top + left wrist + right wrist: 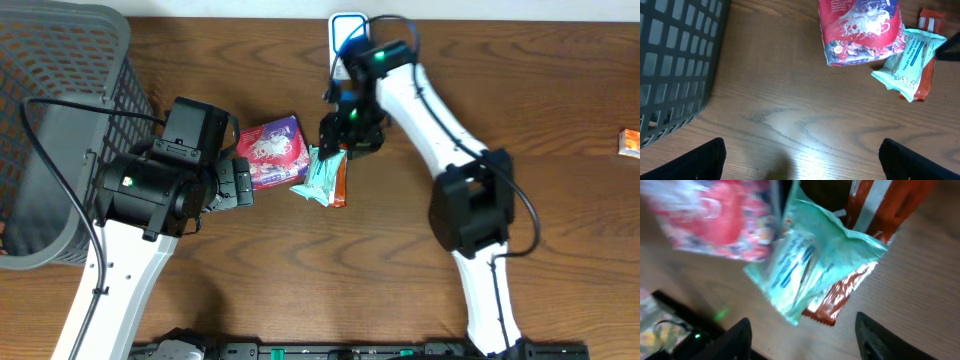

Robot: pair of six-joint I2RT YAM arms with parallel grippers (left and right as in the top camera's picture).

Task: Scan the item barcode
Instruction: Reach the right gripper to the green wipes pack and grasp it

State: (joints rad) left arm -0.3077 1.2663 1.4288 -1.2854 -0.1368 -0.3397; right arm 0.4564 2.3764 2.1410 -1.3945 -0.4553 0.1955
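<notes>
**Operator:** Where is the item lying right now?

**Me:** The teal packet [320, 180] is lying near the middle of the tabletop [560, 80]. It is resting half on an orange wrapper [341, 185] that is poking out at its 3 o'clock. A red snack bag [272, 150] is touching it at 10 o'clock.

**Operator:** And your right side?

**Me:** My right jaws [338, 140] are hanging over the packet's 12 o'clock end. In my right wrist view the two fingers [735, 340] are standing partway apart, with the packet's lower corner showing between them. That view is blurred, so I cannot tell whether they are pressing on the packet or only flanking it.

**Operator:** The left?

**Me:** My left jaws [245, 180] are standing wide open and gripping nothing — only wood grain is showing between them. They are pointing toward 3 o'clock, with the red bag just beside their tips.

**Operator:** What else is sitting around?

**Me:** A white device with a blue rim [345, 28] is sitting at the packet's 12 o'clock, by the far edge, partly behind my right arm. A grey basket [110, 60] is filling the 9 o'clock side — and a small orange box [629, 142] is sitting well apart at the 3 o'clock edge.
</notes>
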